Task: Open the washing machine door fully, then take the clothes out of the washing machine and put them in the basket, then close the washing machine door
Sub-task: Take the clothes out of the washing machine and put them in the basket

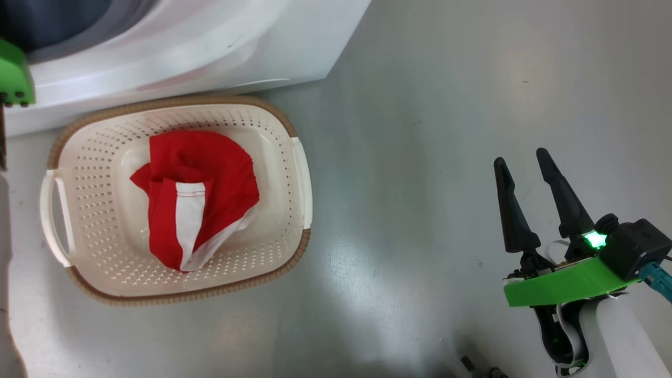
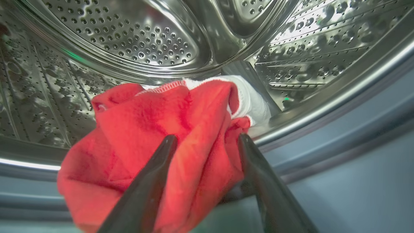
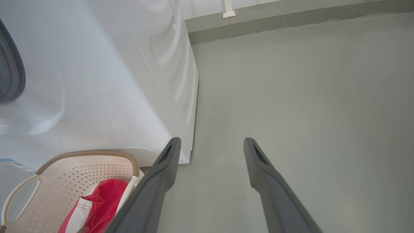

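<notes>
While the left gripper (image 2: 207, 137) gapes wide astride the red cloth (image 2: 145, 123), centre frame in the drum (image 2: 129, 38), nothing is held.
Pinching only a loose fold may drop it short of the basket (image 1: 173, 101); finger depth looks unclear. Right gripper (image 1: 521, 156) hangs open, empty, lower right.

The clothes (image 1: 202, 194) lie in the basket (image 1: 94, 210) beside the washing machine (image 1: 210, 47); right tool (image 1: 521, 156) spread wide.

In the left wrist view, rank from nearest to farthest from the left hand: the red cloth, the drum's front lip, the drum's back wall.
1. Red cloth, between the fingers of the left hand.
2. Drum's front lip, just to the right.
3. Drum's back wall, deep inside, at the top.
</notes>
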You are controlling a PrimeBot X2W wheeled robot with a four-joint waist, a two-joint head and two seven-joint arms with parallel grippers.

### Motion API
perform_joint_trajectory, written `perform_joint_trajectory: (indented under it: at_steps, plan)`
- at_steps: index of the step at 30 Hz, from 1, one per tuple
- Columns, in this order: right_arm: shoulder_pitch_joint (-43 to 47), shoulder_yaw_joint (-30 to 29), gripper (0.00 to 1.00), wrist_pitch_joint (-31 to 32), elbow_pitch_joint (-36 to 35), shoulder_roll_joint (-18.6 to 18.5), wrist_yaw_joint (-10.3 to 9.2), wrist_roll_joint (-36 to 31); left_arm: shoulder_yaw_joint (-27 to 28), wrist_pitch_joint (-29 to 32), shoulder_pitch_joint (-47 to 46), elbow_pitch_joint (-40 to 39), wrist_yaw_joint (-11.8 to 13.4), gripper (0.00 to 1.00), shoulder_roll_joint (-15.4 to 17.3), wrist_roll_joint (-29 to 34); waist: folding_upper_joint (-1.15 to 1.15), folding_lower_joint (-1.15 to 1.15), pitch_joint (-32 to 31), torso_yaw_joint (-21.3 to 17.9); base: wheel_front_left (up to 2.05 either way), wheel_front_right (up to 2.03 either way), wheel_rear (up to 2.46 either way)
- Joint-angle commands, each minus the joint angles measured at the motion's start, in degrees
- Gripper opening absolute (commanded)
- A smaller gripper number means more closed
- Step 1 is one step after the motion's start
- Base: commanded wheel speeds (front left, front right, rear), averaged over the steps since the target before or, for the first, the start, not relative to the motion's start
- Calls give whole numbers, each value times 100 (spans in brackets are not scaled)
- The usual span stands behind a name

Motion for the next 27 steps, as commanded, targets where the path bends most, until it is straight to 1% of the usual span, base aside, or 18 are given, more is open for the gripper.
perform_joint_trajectory:
  at_steps: [1,2,3,4,5,6,12,16,21,27]
  plan:
    - [-10,134,100,-37,-142,-12,28,-19,40,-28,-65,-81,74,100,349,-4,0,0,8,-14,0,0,0]
    - [-12,133,100,-37,-142,-12,28,-16,19,-28,-69,-68,81,95,363,-6,0,0,7,-16,0,0,0]
    - [-15,128,100,-37,-145,-12,28,-15,12,-28,-75,-61,99,74,372,-19,0,0,7,-14,0,0,0]
    - [-18,124,100,-37,-146,-12,28,-15,5,-28,-77,-57,114,45,377,-36,0,0,-1,-10,0,0,0]
    - [-21,121,100,-37,-147,-12,28,-15,-9,-28,-75,-52,120,18,380,-49,0,0,-7,-7,0,0,0]
    - [-25,118,100,-37,-148,-12,28,-16,-26,-28,-76,-63,118,0,380,-61,0,0,-12,-2,0,0,0]
    - [-55,100,100,-37,-143,-12,28,-41,-63,-28,-29,-210,108,0,331,-203,0,0,-64,39,0,0,0]
    - [-72,70,100,-37,-116,-12,28,-63,-53,-28,103,-516,114,0,248,-329,0,0,-147,84,0,0,0]
    - [-51,39,100,-37,-77,-12,28,-78,112,-28,463,-1124,139,0,101,-582,0,0,-367,172,0,0,0]
    - [5,30,100,-37,-17,-12,28,-134,390,-28,1097,-2019,47,0,-109,-819,0,0,-676,289,0,0,0]
